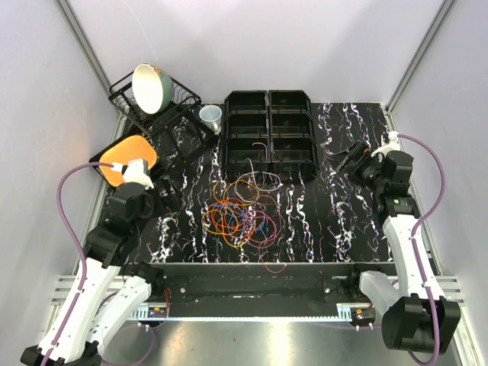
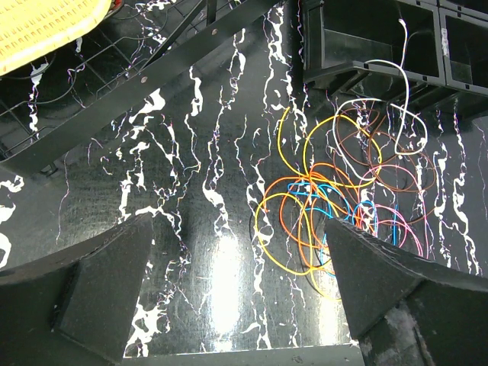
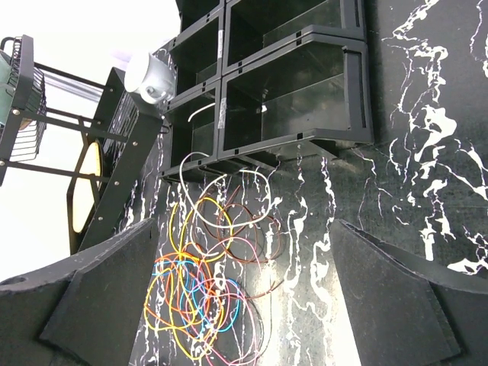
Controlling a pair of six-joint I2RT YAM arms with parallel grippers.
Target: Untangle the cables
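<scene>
Cables [image 1: 242,213] lie in one tangled heap on the table [image 1: 328,221], just before the black bins [image 1: 268,130]. We see the left gripper [image 2: 238,221] and right gripper [image 3: 245,223] opened wide, holding nothing, one at each side, probably ready to pull loops apart.

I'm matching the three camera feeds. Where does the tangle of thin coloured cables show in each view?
Top external: the tangle of thin coloured cables lies mid-table, in front of the black plastic compartment bins.
Left wrist: tangle right of centre, bins top right.
Right wrist: tangle lower left, bins above.
Shared landmark: the bins.
</scene>
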